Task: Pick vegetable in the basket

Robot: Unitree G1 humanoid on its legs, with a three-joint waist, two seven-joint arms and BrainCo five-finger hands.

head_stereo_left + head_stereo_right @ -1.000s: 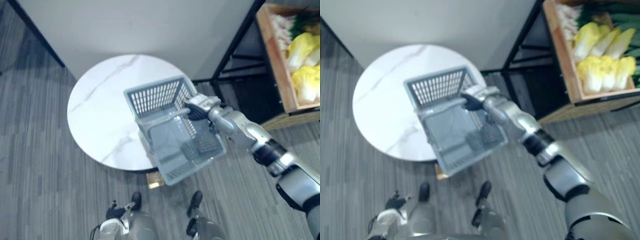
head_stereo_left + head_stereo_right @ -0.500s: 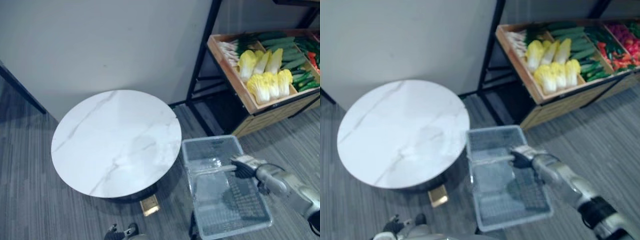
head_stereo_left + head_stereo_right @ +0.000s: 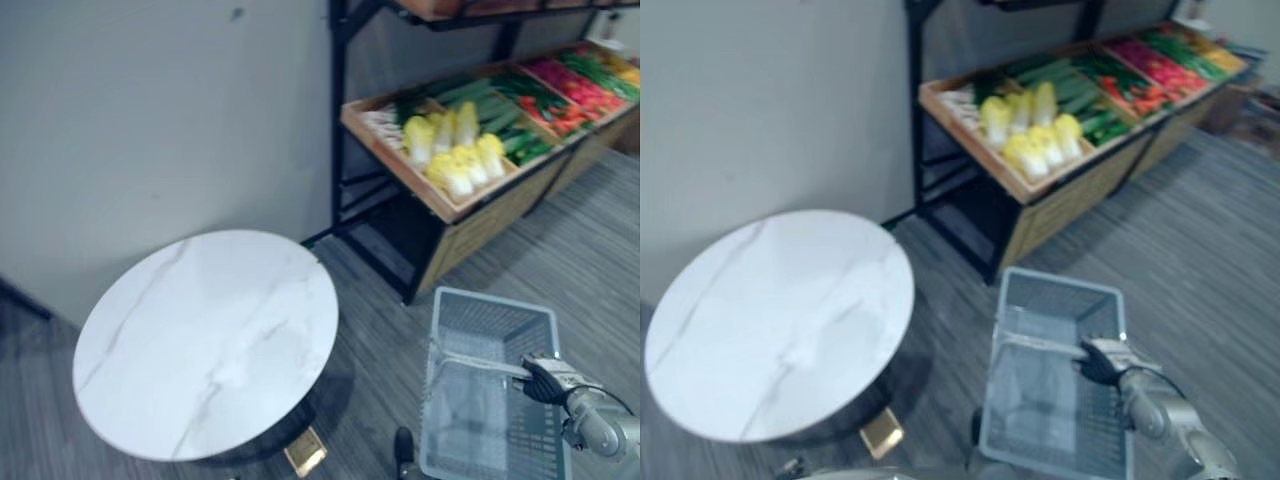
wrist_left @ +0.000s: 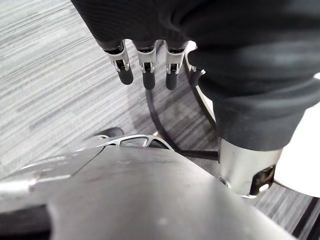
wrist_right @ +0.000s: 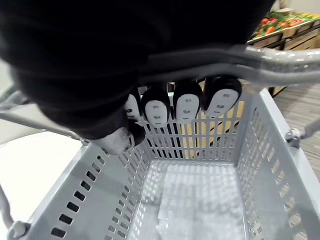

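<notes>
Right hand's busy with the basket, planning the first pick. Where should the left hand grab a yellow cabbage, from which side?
Probably a front-row cabbage, round its thick middle, coming from above over the crate's front edge: the heads lie side by side in an open-topped crate. The left hand is open and free.

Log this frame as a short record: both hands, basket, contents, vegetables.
right hand: curled round the handle of the basket, carrying it over the floor
left hand: fingers relaxed, holding nothing
basket contents: nothing inside
vegetables: in the wooden crate on the shelf, beyond the basket
table: round, white, left of the basket
</notes>
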